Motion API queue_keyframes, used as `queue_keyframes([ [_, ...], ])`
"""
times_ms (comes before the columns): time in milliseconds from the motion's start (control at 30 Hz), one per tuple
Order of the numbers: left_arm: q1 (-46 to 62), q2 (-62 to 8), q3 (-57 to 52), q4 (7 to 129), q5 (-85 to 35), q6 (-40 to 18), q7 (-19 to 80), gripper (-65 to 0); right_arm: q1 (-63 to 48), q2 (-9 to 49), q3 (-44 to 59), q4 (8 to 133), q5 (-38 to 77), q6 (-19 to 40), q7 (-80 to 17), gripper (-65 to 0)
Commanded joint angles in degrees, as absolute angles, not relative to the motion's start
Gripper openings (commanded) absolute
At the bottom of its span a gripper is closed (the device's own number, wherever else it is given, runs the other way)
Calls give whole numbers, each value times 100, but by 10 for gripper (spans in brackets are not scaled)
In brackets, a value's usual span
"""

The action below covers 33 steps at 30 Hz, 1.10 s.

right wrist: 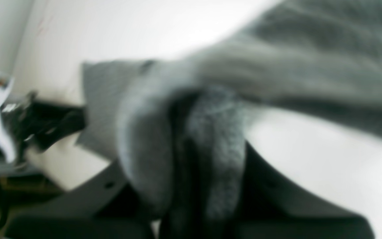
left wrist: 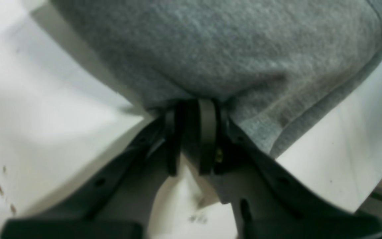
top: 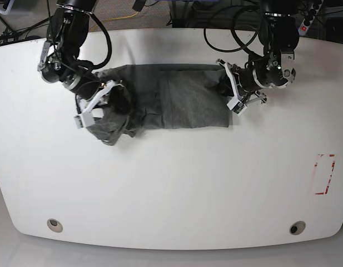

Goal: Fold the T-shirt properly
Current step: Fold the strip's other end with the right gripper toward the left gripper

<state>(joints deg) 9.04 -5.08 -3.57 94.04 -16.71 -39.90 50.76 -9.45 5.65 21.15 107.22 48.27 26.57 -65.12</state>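
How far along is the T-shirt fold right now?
Done: the T-shirt lies as a narrowed band across the white table, its middle fairly flat. In hand: the left claw is shut on the edge at the base view's right end, and the right claw is shut on bunched fabric at the other end. Left: that rumpled end still needs folding over and smoothing.

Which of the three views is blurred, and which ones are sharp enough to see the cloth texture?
Right wrist view: strongly blurred, the T-shirt and right claw are smeared. Left wrist view: mostly sharp, the grey knit shows above the left claw, while the table looks soft. Base view: evenly lit and clear, with mild glare on the white table.
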Motion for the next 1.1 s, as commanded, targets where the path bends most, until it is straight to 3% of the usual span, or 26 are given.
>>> queue_keyframes([
  [0,884,-418,-330,9446,-1429,-4000,5191,-572,-875,400,1807,10976,5024,2686,-6369,-650],
  [267,875,-295,-321,9473,-1288,-4000,5191,-572,-690,110,752,10835,5007,2695,-6088,-650],
  [633,875,-295,-338,9481,-1305,-4000,5191,-572,-171,189,-470,9429,5007,2686,-5253,-633],
  [700,866,-295,-338,9481,-1314,-4000,5191,-571,-57,356,-637,9305,4998,2686,-5244,-558],
  [900,760,-295,-497,9499,-1323,-4000,5200,-569,-40,497,-752,9710,5007,2677,-5262,-173],
  [967,752,-268,-681,9613,-1323,-4000,5200,-568,-48,497,-778,9815,5007,2677,-5297,-98],
  [1067,716,-31,-1077,9965,-1508,-4000,5200,-568,-66,497,-875,9851,5007,2677,-5385,-84],
])
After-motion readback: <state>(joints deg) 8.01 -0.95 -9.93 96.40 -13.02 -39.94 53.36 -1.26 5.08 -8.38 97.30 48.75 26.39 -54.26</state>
